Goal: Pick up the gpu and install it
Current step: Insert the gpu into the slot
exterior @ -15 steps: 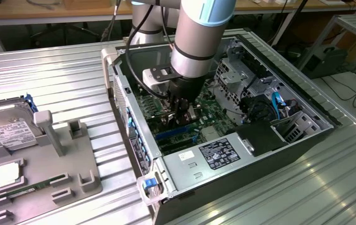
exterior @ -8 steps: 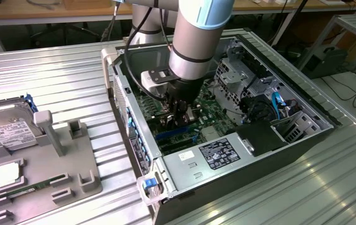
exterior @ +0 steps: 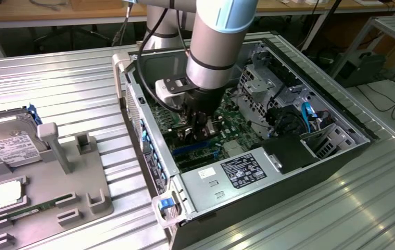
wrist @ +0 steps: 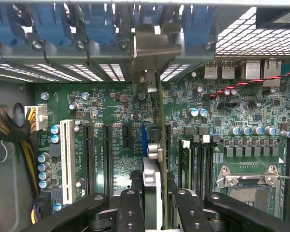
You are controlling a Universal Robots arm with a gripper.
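One arm, one end effector (exterior: 201, 124), one gpu (wrist: 152, 186), one open PC case (exterior: 336, 112) lying on its side on the ribbed metal table (exterior: 58, 78). On the exterior view's left there was one grey fixture tray (exterior: 79, 187) with one hard drive (exterior: 6, 143) and one green memory stick (exterior: 27, 212). Inside the case were one green motherboard (wrist: 111, 101), one white slot (wrist: 66, 159), two long black slots (wrist: 89, 154) beside it plus one shorter, one bare CPU socket (wrist: 249, 186), one power supply (exterior: 242, 172) with a label, and at least four blue clips (wrist: 50, 21) along the rear wall.

The end effector was down inside the case, its fingers (wrist: 130, 208) partly closed and clamped on both faces of the gpu. The card was held edge-on, standing upright over the middle of the motherboard between the black slots and the CPU socket side. Its silver bracket (wrist: 154, 46) was up against the rear wall among the blue clips. Whether the card's edge was seated in a slot I could not tell.

Room was tight: case walls on all sides, a drive cage (exterior: 270, 86) on the exterior view's right, the power supply just beside the arm, and a yellow-black cable bundle (wrist: 9, 130) at the board's edge. The table to the case's right in the exterior view was open.
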